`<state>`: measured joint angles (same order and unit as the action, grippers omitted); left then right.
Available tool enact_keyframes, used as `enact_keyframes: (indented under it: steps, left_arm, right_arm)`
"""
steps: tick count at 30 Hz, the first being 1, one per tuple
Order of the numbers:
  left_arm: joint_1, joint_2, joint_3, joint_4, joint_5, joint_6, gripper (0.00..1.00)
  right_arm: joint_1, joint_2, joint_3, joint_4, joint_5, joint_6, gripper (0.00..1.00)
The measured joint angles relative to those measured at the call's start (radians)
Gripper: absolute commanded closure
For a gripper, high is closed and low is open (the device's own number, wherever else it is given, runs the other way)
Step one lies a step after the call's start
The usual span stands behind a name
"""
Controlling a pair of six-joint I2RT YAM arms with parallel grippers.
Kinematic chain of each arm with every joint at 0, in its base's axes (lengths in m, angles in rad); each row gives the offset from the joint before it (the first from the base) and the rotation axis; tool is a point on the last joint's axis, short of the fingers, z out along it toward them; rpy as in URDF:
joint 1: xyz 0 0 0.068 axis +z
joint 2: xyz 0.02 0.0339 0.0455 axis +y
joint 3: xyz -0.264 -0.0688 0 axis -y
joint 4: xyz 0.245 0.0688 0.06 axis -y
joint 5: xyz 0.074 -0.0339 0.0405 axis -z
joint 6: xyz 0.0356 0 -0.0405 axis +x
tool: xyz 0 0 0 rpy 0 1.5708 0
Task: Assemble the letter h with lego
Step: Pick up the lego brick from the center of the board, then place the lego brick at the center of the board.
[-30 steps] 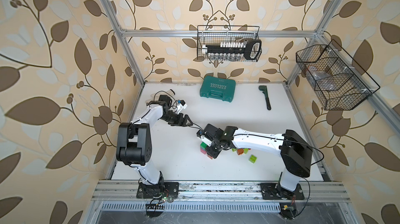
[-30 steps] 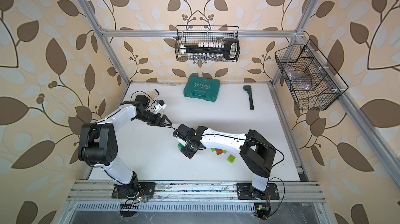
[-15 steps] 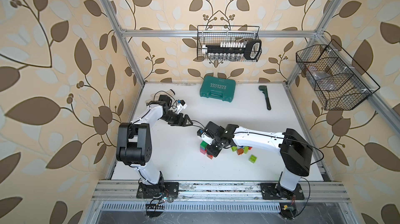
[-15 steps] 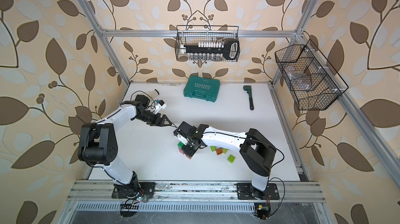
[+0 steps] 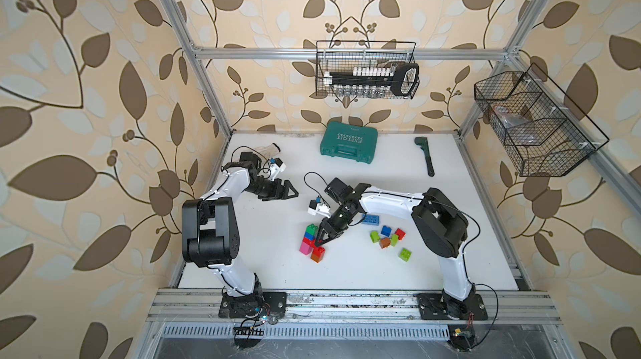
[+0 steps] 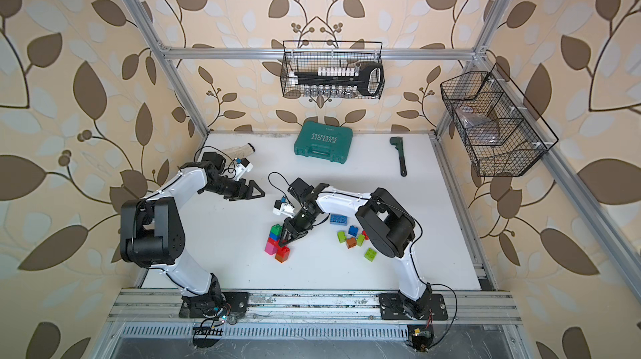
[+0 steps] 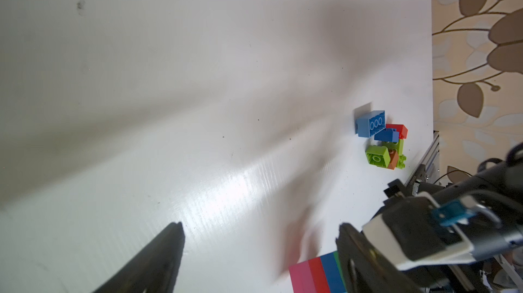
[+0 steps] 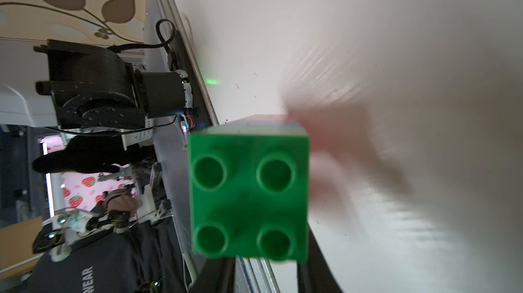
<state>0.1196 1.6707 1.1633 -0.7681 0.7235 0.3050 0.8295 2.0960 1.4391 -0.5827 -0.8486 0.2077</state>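
The lego stack (image 5: 308, 240) lies on the white table, with green, blue, red and pink bricks in a row and an orange brick (image 5: 317, 255) at its near end. My right gripper (image 5: 321, 242) grips the stack at its right side. The right wrist view is filled by the green end brick (image 8: 249, 192), which hides the fingertips. My left gripper (image 5: 291, 190) hovers open and holding nothing, well to the far left of the stack (image 7: 317, 274). Loose bricks (image 5: 385, 236) and a long blue one (image 5: 371, 219) lie to the right.
A teal case (image 5: 348, 142) and a dark wrench (image 5: 426, 156) lie near the back wall. A pale cloth (image 5: 268, 148) sits behind my left arm. Wire baskets (image 5: 367, 73) hang on the back and right walls. The metal rail (image 5: 347, 300) borders the front edge.
My right gripper and the lego stack have shifted a little to the left. More of the stack now shows beside the fingers. The left arm has also shifted a little to the left.
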Motion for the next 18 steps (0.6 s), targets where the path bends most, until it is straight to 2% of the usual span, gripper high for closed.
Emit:
enact_keyframes:
  steps: [4,10,18]
  left_arm:
    - [0.008,-0.014,0.0,0.001,0.002,0.001,0.13]
    - [0.008,-0.015,-0.008,-0.001,0.006,0.003,0.13]
    - [0.008,-0.015,-0.008,-0.003,0.011,0.006,0.13]
  right_arm:
    - [-0.006,0.08,0.057,-0.036,-0.103,-0.018,0.77]
    - [-0.05,0.114,0.083,-0.069,-0.137,-0.019,0.59]
    - [-0.116,0.111,0.081,-0.1,-0.082,-0.025,0.56]
